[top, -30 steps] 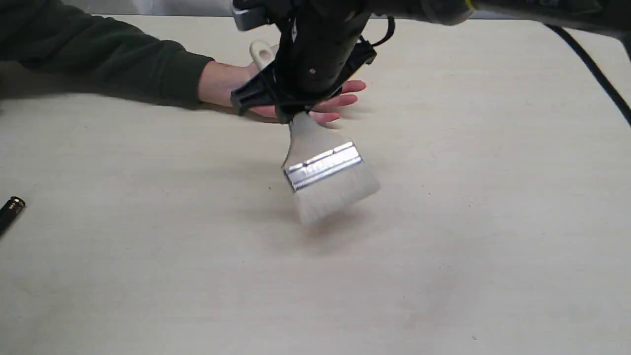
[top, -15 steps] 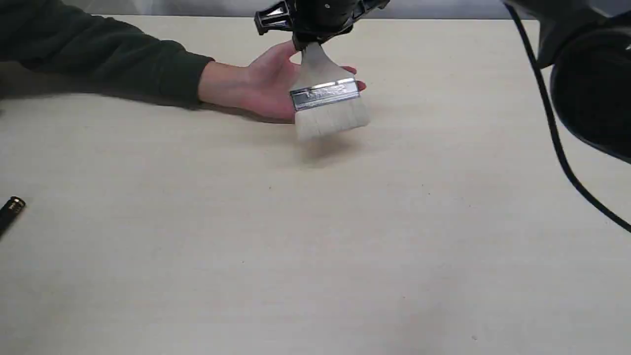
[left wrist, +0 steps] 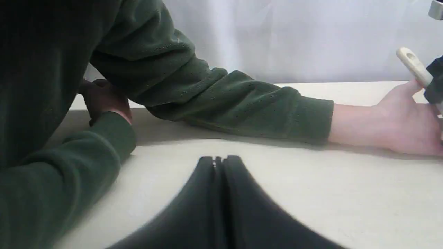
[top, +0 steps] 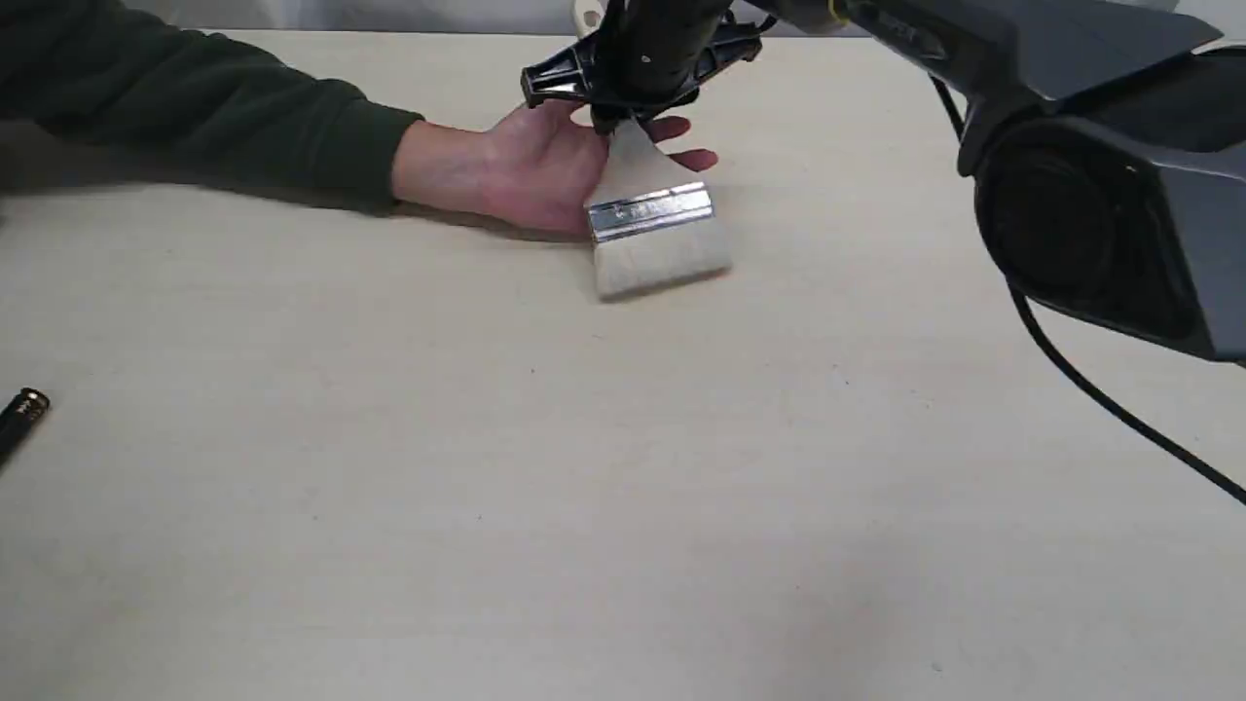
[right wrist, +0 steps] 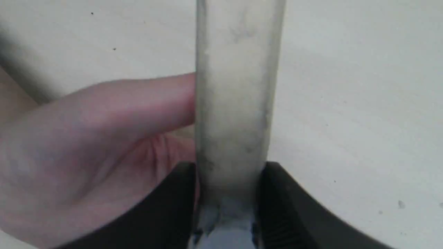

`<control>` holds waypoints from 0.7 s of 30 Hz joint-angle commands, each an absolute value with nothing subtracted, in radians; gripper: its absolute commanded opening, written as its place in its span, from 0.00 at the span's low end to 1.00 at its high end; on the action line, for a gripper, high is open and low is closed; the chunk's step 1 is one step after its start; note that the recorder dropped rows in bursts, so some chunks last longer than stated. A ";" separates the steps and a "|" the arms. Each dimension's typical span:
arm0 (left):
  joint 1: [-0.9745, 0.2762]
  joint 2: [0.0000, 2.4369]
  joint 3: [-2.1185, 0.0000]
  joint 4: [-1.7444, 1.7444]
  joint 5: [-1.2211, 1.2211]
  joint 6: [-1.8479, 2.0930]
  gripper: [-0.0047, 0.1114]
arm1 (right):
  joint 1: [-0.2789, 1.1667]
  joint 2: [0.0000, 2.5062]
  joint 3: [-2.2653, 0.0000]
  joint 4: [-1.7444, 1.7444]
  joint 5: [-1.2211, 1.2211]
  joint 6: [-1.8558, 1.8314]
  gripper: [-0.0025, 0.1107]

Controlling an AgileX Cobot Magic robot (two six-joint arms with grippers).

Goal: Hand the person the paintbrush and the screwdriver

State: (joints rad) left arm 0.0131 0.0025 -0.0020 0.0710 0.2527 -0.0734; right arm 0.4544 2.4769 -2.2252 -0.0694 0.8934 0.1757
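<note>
My right gripper point(top: 623, 115) is opening around the pale wooden handle of the paintbrush point(top: 650, 209), just above the person's open palm point(top: 531, 166). The brush slants down, and its whitish bristles point(top: 664, 261) touch the table beside the fingers. In the right wrist view the handle point(right wrist: 235, 103) is between the black fingers point(right wrist: 173, 200), with the person's hand point(right wrist: 104, 138) beside it. In the left wrist view the handle's holed end point(left wrist: 411, 63) shows above the hand point(left wrist: 398, 124). My left gripper point(left wrist: 218, 160) is shut and empty. Only the screwdriver's black handle end point(top: 21, 414) shows, at the far left edge.
The dark green sleeve point(top: 214, 117) lies across the far left of the table point(top: 623, 487). The person's other arm point(left wrist: 69, 173) rests near my left gripper. My right arm's bulky body point(top: 1100, 195) and its black cable point(top: 1100, 394) hang over the right side.
My right gripper carried the paintbrush from mid-table away toward the person's hand, then lowered it until the bristles touched the table beside the fingers. The hand and screwdriver stayed put.
</note>
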 commanded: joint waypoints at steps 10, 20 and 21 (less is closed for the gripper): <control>0.011 0.000 0.000 0.071 0.249 -0.075 0.04 | 0.451 2.303 -2.217 -0.127 1.023 0.167 0.52; 0.011 0.000 0.000 0.071 0.249 -0.075 0.04 | 0.454 2.085 -1.954 -0.123 1.000 0.157 0.51; 0.011 0.000 0.000 0.071 0.249 -0.075 0.04 | 0.454 2.058 -1.916 -0.118 0.984 0.157 0.49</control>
